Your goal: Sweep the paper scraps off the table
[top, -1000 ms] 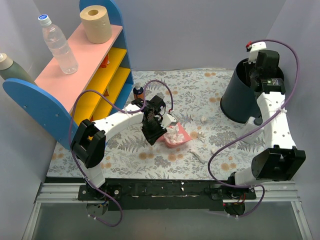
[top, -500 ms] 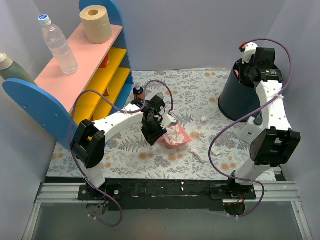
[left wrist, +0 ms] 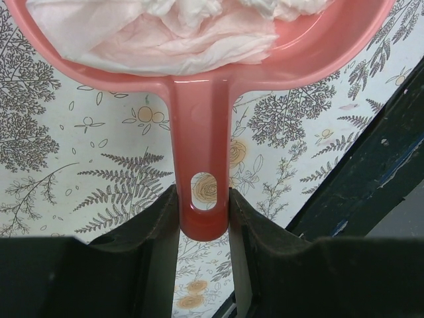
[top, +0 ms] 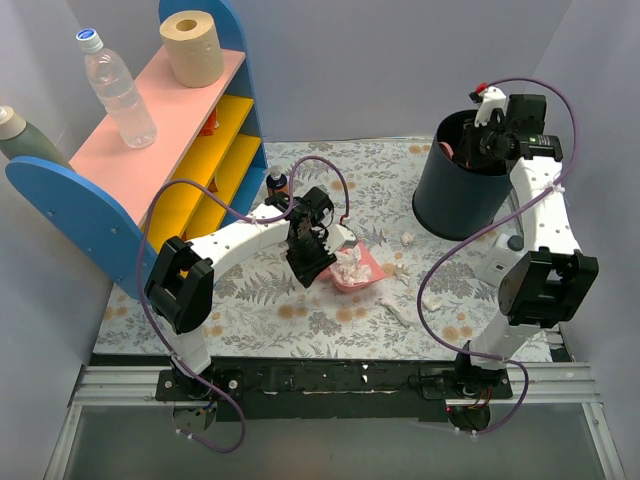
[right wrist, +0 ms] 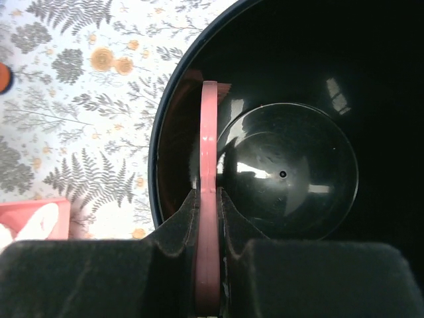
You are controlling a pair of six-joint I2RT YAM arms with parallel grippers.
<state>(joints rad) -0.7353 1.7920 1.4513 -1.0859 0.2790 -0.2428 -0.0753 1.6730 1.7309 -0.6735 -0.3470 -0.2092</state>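
Observation:
My left gripper [top: 306, 262] is shut on the handle of the pink dustpan [top: 358, 270], which is held above the table [top: 260, 300] near the middle. The pan holds a heap of white paper scraps [top: 349, 262]. In the left wrist view the fingers [left wrist: 159, 232] clamp the handle [left wrist: 202, 132] and the scraps [left wrist: 192, 30] fill the pan. A few loose scraps [top: 407, 238] lie to the right of the pan. My right gripper [top: 480, 140] is shut on a flat pink tool [right wrist: 209, 139], seen edge-on, that reaches down inside the dark bin [top: 458, 200].
A blue-pink-yellow shelf [top: 150, 150] stands at the back left with a beige paper roll [top: 192, 47] and a water bottle [top: 115, 90] on top. A small orange-labelled bottle [top: 277, 184] stands beside it. A black rail [top: 330, 380] runs along the front edge.
The right gripper has swung left with the pink tool, and the dark bin has shifted left with it. The left gripper and dustpan have edged slightly right.

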